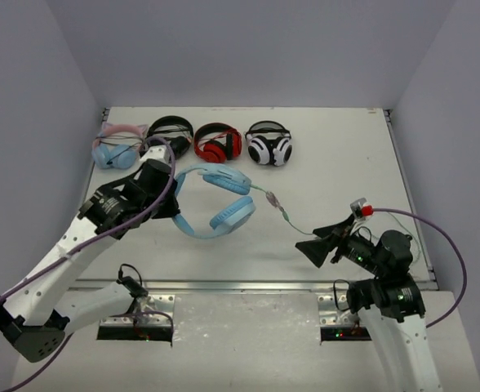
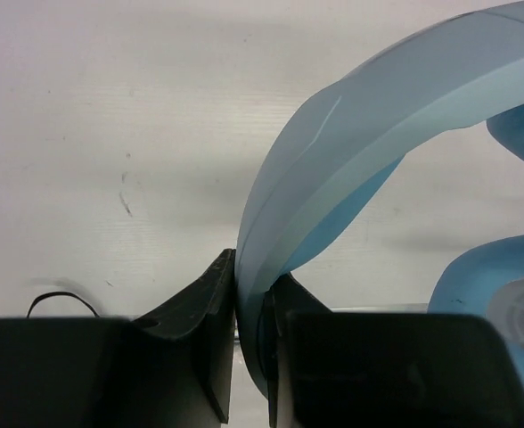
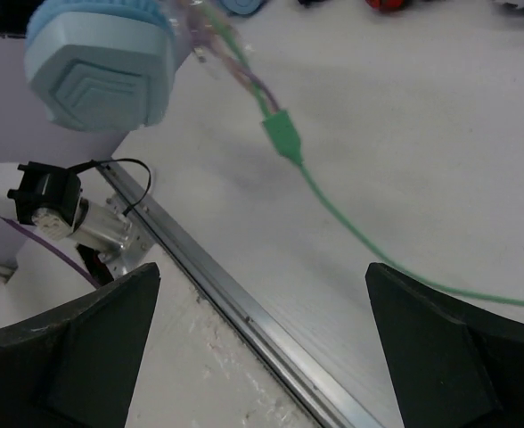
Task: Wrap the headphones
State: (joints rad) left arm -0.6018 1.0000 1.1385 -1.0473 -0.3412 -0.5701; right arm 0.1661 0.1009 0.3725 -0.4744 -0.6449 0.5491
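The light-blue headphones (image 1: 215,200) hang in the air over mid-table, with one ear cup (image 1: 233,214) toward the front. My left gripper (image 1: 173,198) is shut on their blue headband (image 2: 351,134), seen pinched between the black fingers in the left wrist view. The thin pale-green cable (image 1: 282,214) runs from the headphones to the right toward my right gripper (image 1: 320,242). In the right wrist view the cable (image 3: 351,227) and its green splitter (image 3: 282,135) cross the table ahead of the wide-open, empty jaws, and an ear cup (image 3: 102,58) shows at top left.
Several other headphones line the back of the table: a pale-blue pair with pink ears (image 1: 116,149), a black pair (image 1: 170,135), a red pair (image 1: 218,143) and a white-and-black pair (image 1: 269,144). The table's metal front edge (image 3: 217,285) runs below the right gripper.
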